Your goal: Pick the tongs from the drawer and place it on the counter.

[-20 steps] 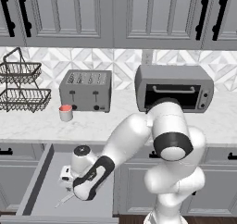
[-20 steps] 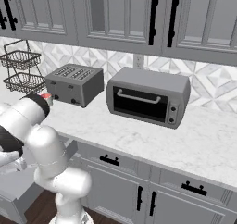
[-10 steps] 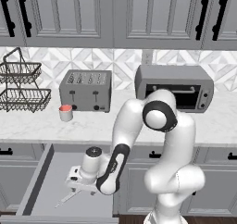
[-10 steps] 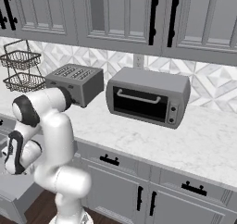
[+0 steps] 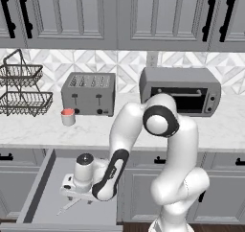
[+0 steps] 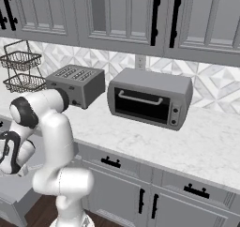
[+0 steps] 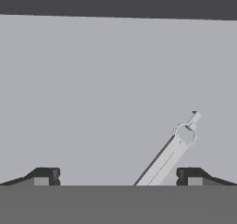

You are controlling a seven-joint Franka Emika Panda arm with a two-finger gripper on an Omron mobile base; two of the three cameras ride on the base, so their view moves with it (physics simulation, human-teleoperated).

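The drawer point(image 5: 45, 185) stands pulled out below the counter point(image 5: 43, 129), its plain grey floor bare apart from the tongs. The thin silver tongs point(image 5: 68, 206) lie slanted on that floor near the front. My gripper point(image 5: 78, 199) hangs low inside the drawer, pointing down just above the tongs. In the hand view the tongs point(image 7: 170, 156) run diagonally up from the bottom edge, close inside the right fingertip point(image 7: 190, 176). The gripper point(image 7: 118, 177) is open, with nothing between its tips. In the right base view the hand sits low over the drawer point(image 6: 16, 189).
On the counter stand a toaster point(image 5: 89, 93), a toaster oven point(image 5: 179, 91), a small red-topped cup point(image 5: 68, 116) and a two-tier wire basket rack point(image 5: 21, 89). The drawer's left wall point(image 5: 33, 192) and the cabinet fronts point(image 5: 143, 192) bound the hand. My arm's elbow point(image 5: 160, 121) bulges over the counter edge.
The elbow has swung up and leftward, and the hand has turned and sunk a little lower into the drawer. The tongs have stayed where they lay.
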